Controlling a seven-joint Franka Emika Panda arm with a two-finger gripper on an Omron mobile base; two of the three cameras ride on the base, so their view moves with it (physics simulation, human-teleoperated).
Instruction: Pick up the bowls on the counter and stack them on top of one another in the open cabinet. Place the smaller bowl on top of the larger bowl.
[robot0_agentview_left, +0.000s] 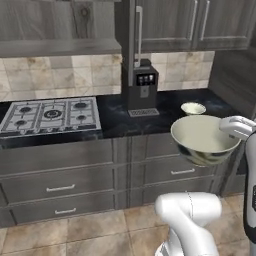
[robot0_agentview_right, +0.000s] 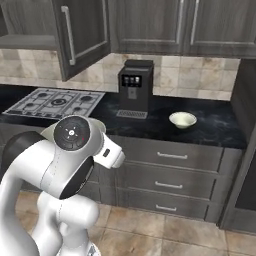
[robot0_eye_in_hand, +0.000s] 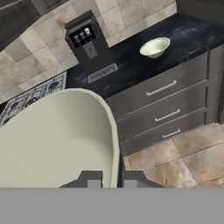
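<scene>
The larger bowl, deep and cream with dark mottling outside, hangs in the air in front of the drawers, right of centre. My gripper is shut on its right rim. In the hand view the rim of the larger bowl runs between the two fingertips of my gripper. The smaller bowl, shallow and plain, sits upright on the black counter to the right of the coffee machine. The open cabinet is up at the left, its door swung out.
A dark coffee machine stands on the counter below the open door's edge. The steel gas hob lies left of it. Closed double-door cabinets hang at the upper right. A dark wall panel closes the counter's right end.
</scene>
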